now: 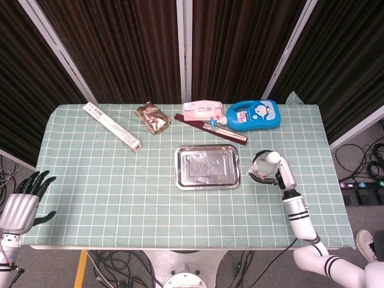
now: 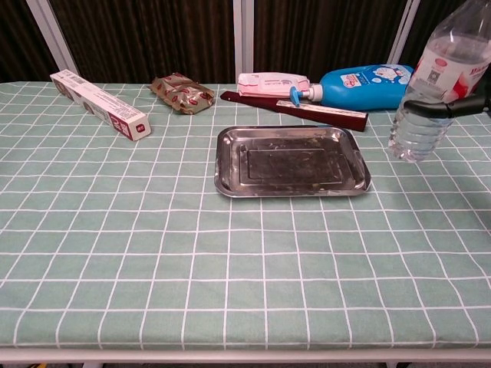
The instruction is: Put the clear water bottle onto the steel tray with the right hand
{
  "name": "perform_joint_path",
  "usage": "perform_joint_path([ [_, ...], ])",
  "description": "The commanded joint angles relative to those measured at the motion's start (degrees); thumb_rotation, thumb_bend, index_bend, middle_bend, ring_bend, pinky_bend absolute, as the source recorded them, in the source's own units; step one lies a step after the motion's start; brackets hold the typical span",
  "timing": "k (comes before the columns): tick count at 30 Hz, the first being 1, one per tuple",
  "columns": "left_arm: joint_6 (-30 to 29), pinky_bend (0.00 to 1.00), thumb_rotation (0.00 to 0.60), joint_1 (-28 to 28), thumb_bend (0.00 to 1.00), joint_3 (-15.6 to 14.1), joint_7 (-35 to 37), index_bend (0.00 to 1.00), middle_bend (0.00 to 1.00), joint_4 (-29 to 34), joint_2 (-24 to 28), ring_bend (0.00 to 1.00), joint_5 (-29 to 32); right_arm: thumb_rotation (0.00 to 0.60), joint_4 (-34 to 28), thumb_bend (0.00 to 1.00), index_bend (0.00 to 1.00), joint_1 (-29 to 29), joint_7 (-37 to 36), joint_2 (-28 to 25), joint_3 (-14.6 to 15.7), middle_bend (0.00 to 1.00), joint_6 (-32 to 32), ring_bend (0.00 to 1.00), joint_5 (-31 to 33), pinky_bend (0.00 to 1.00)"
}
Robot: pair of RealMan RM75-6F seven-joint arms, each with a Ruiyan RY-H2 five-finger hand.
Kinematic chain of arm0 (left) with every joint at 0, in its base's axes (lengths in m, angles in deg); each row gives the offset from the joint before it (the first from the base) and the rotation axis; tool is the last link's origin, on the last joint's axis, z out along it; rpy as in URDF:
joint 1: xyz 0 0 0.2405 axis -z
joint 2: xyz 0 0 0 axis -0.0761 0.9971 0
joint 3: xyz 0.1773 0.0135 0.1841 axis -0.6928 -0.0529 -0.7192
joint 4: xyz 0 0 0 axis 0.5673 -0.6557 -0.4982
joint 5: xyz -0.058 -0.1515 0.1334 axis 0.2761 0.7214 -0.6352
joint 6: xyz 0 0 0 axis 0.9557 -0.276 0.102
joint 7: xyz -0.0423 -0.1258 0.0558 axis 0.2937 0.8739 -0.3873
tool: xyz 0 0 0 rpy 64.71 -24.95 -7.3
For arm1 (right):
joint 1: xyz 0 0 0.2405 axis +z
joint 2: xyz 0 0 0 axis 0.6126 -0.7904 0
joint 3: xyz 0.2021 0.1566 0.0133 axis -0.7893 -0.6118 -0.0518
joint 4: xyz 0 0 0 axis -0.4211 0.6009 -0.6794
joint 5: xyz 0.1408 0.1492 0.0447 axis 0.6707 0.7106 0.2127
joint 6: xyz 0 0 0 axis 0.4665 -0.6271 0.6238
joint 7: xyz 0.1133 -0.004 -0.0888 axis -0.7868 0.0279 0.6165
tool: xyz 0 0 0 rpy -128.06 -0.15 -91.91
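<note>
Right hand (image 1: 282, 174) grasps the clear water bottle (image 2: 437, 84), dark fingers (image 2: 449, 107) wrapped round its middle in the chest view. Bottle tilted, cap leaning to the right and out of the top of the chest view; its base appears clear of the tablecloth (image 1: 90, 174), though the head view alone does not settle this. Bottle hangs just beside the right edge of the steel tray (image 1: 207, 167), not over it. Tray lies flat near the middle of the table, its pan smudged and bare. Left hand (image 1: 21, 201) sits off the near-left corner of the table, fingers spread and holding nothing; seen only in the head view. Along the far side of the cloth: a long white box (image 1: 112, 126) lying at an angle at the far left, a crinkled brown packet (image 1: 153, 118) to its right, then a pink wipes pack (image 1: 203, 111), a dark red flat bar (image 1: 211, 129) lying slantwise in front of it, and a blue bottle (image 1: 255, 114) lying on its side. Blue bottle's nozzle points toward the pink pack. All of these lie well apart from the right hand. Cloth is green with a white grid.
</note>
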Motion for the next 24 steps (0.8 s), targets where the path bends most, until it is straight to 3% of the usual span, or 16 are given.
perform_joint_path([
  [1, 0.1, 0.19, 0.6, -0.1, 0.11, -0.2, -0.1, 0.21, 0.19, 0.0, -0.1, 0.1, -0.1, 0.6, -1.7, 0.12, 0.62, -1.5, 3.4, -2.0, 0.2, 0.52, -0.9, 0.32, 0.9, 0.43],
  [4, -0.1, 0.19, 0.6, -0.2, 0.11, -0.4, -0.3, 0.21, 0.19, 0.0, -0.1, 0.1, -0.3, 0.6, 1.7, 0.12, 0.62, -2.1, 1.6, -0.7, 0.9, 0.52, 2.7, 0.32, 3.6, 0.43],
  [8, -0.4, 0.19, 0.6, -0.3, 0.11, -0.3, -0.4, 0.21, 0.19, 0.4, 0.3, 0.1, -0.3, 0.6, 3.0, 0.12, 0.62, -1.5, -0.5, 0.3, 0.8, 0.52, 2.6, 0.32, 2.7, 0.43],
  [18, -0.3, 0.19, 0.6, 0.1, 0.11, 0.0, -1.6, 0.21, 0.19, 2.4, 1.0, 0.1, -0.4, 0.6, -13.5, 0.13, 0.62, 0.7, 4.8, -6.0, -3.5, 0.52, -4.2, 0.32, -1.0, 0.43],
  [21, 0.1, 0.19, 0.6, 0.1, 0.11, -0.2, -1.4, 0.21, 0.19, 2.1, 0.7, 0.1, -0.2, 0.6, -10.7, 0.12, 0.62, -0.4, 5.1, -4.9, -2.1, 0.52, -1.5, 0.32, 2.3, 0.43],
  [24, 0.2, 0.19, 0.6, -0.1, 0.11, -0.4, -1.0, 0.21, 0.19, 1.5, 0.5, 0.1, -0.1, 0.6, -3.7, 0.12, 0.62, -0.9, 2.5, -1.7, -0.8, 0.52, 3.9, 0.32, 6.5, 0.43],
])
